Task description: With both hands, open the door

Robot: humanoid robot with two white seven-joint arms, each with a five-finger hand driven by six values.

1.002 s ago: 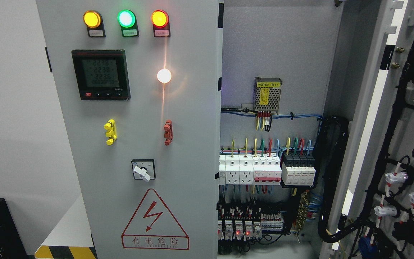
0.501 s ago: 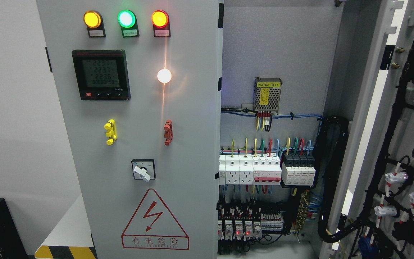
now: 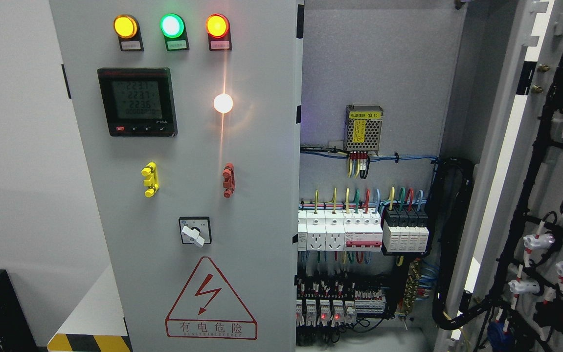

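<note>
Although the task called for two hands on a door, neither the left hand nor the right hand showed anywhere in the head view, so how far either was open, and whether it held anything, could not be told. What did show was an electrical cabinet with two tall doors. The left door (image 3: 183, 186) stood closed or nearly so, facing the camera, its long axis upright and its free edge running down beside the open interior (image 3: 369, 146); it carried three lit indicator lamps (image 3: 171, 25) along the top, a digital meter (image 3: 137, 101), a yellow handle (image 3: 149, 179), a red handle (image 3: 228, 180), a rotary switch (image 3: 194, 231) and a red warning triangle (image 3: 211, 299). The right door (image 3: 550, 195) was already swung wide, hinged at the right edge of the picture, its inner face with black wiring harnesses turned toward the camera (its long axis upright too). Between them lay the backplate with a small power supply (image 3: 364, 128) and a row of breakers (image 3: 363, 231). Since no arm was in view, which hand sat nearer the left door could not be judged; by position, the left arm would likely reach its handles more directly. The remaining step seemed to be that left door, which would presumably swing leftward about hinges on its left side.
</note>
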